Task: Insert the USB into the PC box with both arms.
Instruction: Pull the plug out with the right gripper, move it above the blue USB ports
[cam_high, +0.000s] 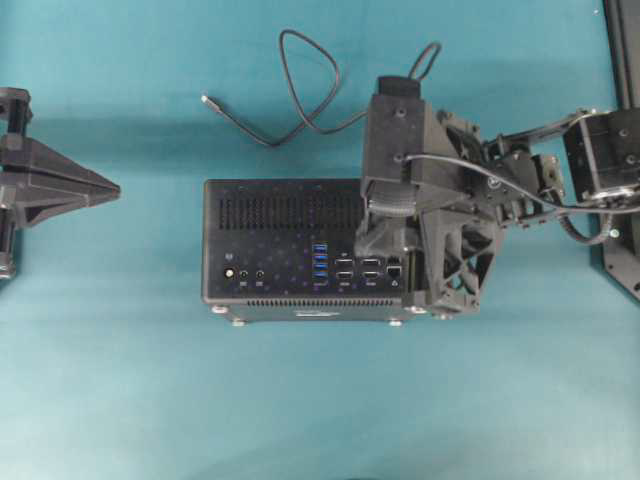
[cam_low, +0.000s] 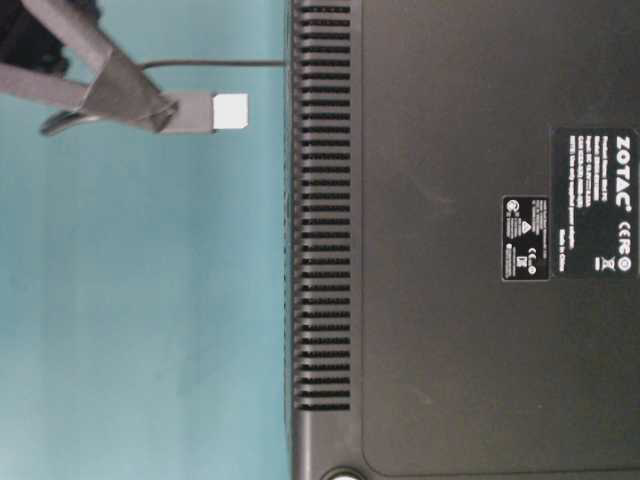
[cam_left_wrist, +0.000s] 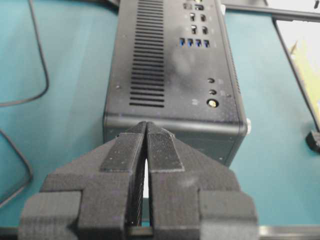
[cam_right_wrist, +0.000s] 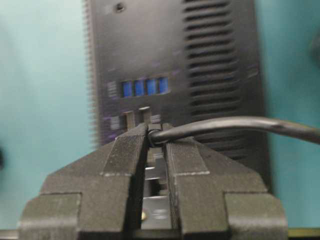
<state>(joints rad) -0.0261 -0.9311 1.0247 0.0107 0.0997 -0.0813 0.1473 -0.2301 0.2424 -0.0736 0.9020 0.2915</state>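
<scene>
bare teal table left of PC box, looping cable crowding behind

"ZOTAC" — PC box label

Two matte black arms, 3D-printed look; left gripper a pointed triangular wedge with ribbed finger pads, right gripper same shape with lattice cutouts, small screws on its boxy wrist housing, thin grey cable looping along the links
</scene>
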